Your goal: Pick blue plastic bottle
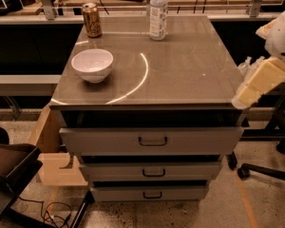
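Note:
The blue plastic bottle [158, 12], tall, clear and pale bluish with a white cap and a printed label, stands upright at the far edge of the grey cabinet top [190, 70]. My gripper [244, 95], with cream-coloured fingers, hangs off the cabinet's right front corner. It is well short of the bottle and to its right, and holds nothing that I can see. The arm's white body [282, 32] shows at the right edge.
A bronze soda can [91, 19] stands at the far left corner. A white bowl [92, 64] sits on the left side. Three drawers [152, 140] are below. An office chair base [261, 170] is at right, a cardboard box [52, 160] and dark seat [9, 170] at left.

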`<state>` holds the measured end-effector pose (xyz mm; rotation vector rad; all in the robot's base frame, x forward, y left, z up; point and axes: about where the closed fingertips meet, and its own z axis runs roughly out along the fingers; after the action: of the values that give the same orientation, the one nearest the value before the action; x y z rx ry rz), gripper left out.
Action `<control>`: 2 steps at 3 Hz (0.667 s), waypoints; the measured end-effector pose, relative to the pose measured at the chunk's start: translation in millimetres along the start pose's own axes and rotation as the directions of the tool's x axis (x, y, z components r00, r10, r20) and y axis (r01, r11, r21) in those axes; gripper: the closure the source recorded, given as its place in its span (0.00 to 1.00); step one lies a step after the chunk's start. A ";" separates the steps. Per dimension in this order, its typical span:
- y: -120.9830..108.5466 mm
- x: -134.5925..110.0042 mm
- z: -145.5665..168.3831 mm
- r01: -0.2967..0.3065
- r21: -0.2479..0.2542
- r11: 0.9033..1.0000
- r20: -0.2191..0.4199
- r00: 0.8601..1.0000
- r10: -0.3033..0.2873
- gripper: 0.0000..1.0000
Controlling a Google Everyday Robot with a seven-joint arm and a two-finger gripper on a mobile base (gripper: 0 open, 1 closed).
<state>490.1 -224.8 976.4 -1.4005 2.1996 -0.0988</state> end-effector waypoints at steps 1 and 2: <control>-41.8 -12.3 23.2 -0.125 0.071 0.990 0.145 0.983 0.114 0.00; -86.7 -36.9 40.3 -0.213 0.126 0.969 0.308 0.937 0.165 0.00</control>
<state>592.3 -224.4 985.0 -1.0367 2.0154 0.0067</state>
